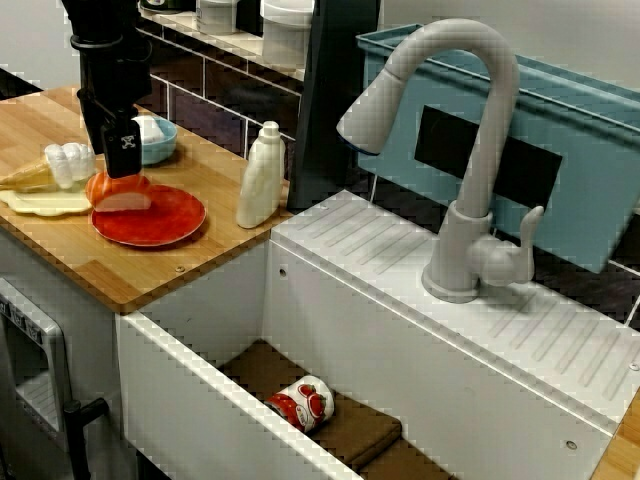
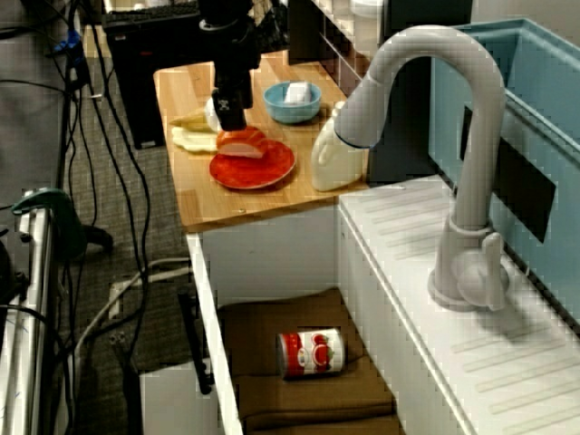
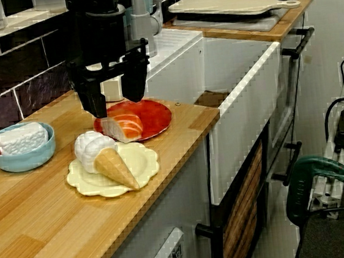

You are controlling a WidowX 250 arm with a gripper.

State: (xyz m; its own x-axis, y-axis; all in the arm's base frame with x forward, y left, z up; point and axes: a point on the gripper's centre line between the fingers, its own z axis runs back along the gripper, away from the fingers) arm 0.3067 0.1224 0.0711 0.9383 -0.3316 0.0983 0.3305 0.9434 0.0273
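The cone (image 3: pixel 115 166) lies foremost; only the counter-level view shows jaws spread over salmon (image 3: pixel 127 126).

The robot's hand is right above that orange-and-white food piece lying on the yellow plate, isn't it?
Not quite. The hand is above the orange-and-white piece, but that piece lies on the red plate; the yellow plate holds an ice cream cone. The view along the counter shows it.

Salmon piece (image 1: pixel 120 196) on plate (image 1: pixel 176 216) (ice cream cone (image 3: pixel 116 168) alongside), can (image 1: pixel 303 403) in sink (image 1: pixel 340 310)
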